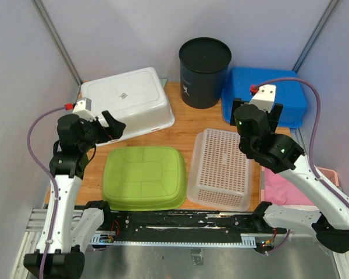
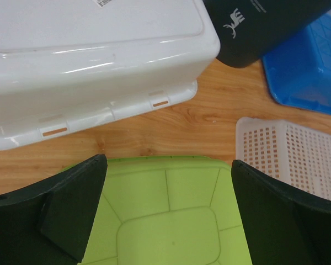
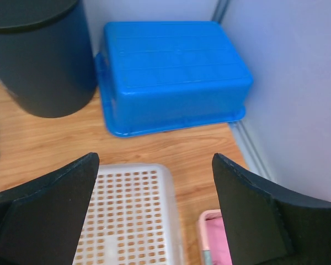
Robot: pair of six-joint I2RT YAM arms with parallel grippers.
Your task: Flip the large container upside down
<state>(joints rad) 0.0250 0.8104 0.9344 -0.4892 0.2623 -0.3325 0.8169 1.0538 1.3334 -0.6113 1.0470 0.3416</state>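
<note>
Six containers on the wooden table (image 1: 186,125), all but the pink one showing a closed base or flat top, so contents cannot be seen in those. Back left: white tub (image 1: 128,99), the largest of the set and taken as the task item. It lies rim down, its flange flat on the wood with slotted tabs along the near edge, a small label on the upturned base, and glossy walls with rounded corners. In the left wrist view the white tub (image 2: 94,49) fills the upper left. Green tub (image 1: 144,177) sits front left, also base up, ribbed panel lines visible, just in front of the white one. Perforated basket (image 1: 220,168) is front right, base up, beside the green tub. Black round bin (image 1: 205,72) stands at back centre, a white logo on its side; whether it is inverted cannot be told. Blue bin (image 1: 294,99) is back right, base up, close to the black bin. An open pink container with a pink item (image 1: 285,186) in it stands at the table's right edge; details unclear. Left gripper (image 1: 114,125) hovers by the white tub's near corner, jaws spread wide, nothing between them. Right gripper (image 1: 259,113) hangs in front of the blue bin, jaws likewise wide and empty.
</note>
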